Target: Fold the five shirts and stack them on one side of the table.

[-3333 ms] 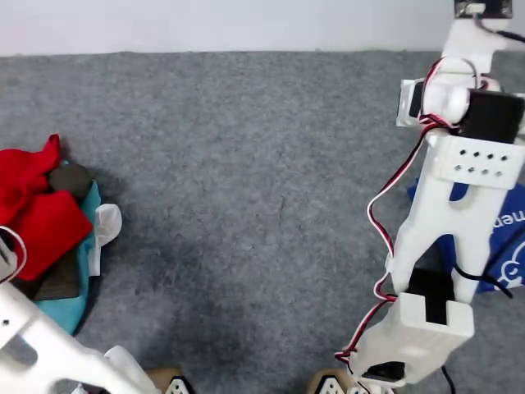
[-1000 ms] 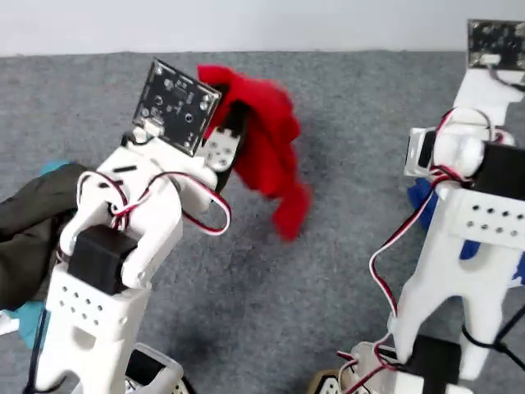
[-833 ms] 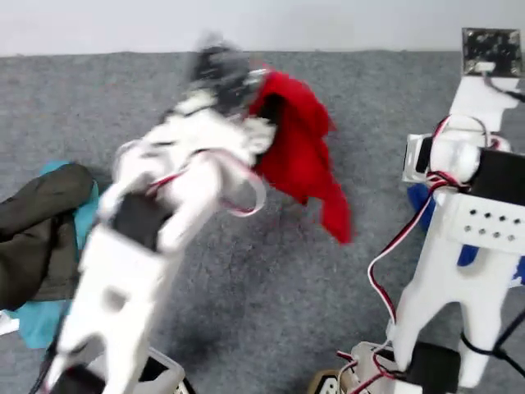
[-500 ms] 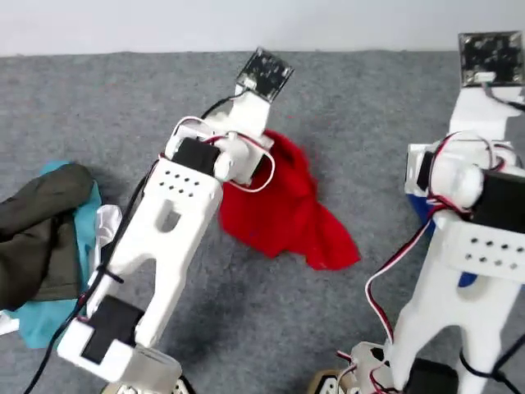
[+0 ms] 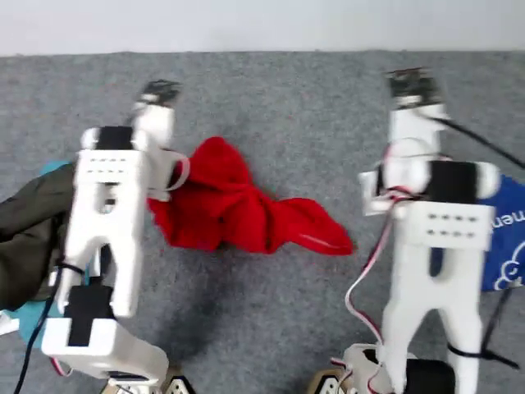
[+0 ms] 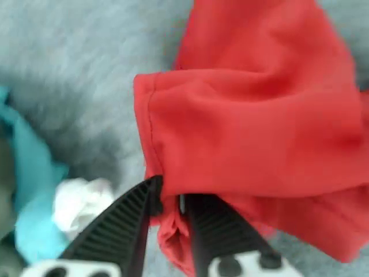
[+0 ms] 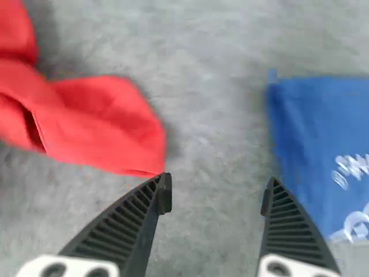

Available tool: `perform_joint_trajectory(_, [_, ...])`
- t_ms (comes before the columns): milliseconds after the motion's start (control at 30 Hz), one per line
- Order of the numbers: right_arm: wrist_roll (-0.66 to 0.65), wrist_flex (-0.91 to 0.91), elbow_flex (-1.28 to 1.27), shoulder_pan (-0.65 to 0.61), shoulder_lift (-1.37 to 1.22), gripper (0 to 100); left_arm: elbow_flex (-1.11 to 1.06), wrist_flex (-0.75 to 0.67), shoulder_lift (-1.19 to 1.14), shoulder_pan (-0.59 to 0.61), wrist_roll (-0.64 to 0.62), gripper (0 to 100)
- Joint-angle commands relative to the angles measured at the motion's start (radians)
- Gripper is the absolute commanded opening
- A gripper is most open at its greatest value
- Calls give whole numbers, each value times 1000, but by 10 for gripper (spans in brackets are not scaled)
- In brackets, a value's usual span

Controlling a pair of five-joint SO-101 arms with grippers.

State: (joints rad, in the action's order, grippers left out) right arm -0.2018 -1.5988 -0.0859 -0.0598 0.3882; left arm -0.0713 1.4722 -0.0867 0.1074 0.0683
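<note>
A crumpled red shirt (image 5: 238,215) lies on the grey table (image 5: 279,98) between the two arms. My left gripper (image 6: 168,199) is shut on the hem of the red shirt (image 6: 259,127) at the end nearest the left pile. That pile holds a dark olive shirt (image 5: 29,238) on a teal shirt (image 5: 37,324), with a white one (image 6: 78,202) beside it. My right gripper (image 7: 218,196) hangs open over bare carpet, between the red shirt's (image 7: 86,124) loose end and a flat blue shirt (image 7: 323,150). The blue shirt (image 5: 509,238) lies at the table's right edge.
The left arm's white body (image 5: 102,238) covers part of the pile, and the right arm's body (image 5: 431,246) covers part of the blue shirt. A pale wall (image 5: 262,25) borders the table's far edge. Bare carpet lies behind and in front of the red shirt.
The left arm lifted the red shirt off the left pile, swung it over the middle and laid it down, then drew back leftward still holding it. The right arm swung inward.
</note>
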Motion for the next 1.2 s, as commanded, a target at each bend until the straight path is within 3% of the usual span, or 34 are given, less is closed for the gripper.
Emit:
perform_joint_trajectory(0, [-77,111,-129,-159,16,259,-47,2,6,38,38,14])
perform_joint_trajectory(167, [-146,317,-356,-315,16,259,-211,-78,9,0,83,14])
perform_joint_trajectory(300, [-147,392,-460,-349,16,259,-326,-143,15,-32,83,14])
perform_joint_trajectory(567, [-203,418,-603,-343,16,259,-455,-242,9,-38,83,14])
perform_joint_trajectory(867, [-201,680,-769,-191,16,259,-479,-264,15,-40,81,14])
perform_joint_trajectory(1167, [-203,875,-901,-185,-21,258,-473,-259,17,-41,81,14])
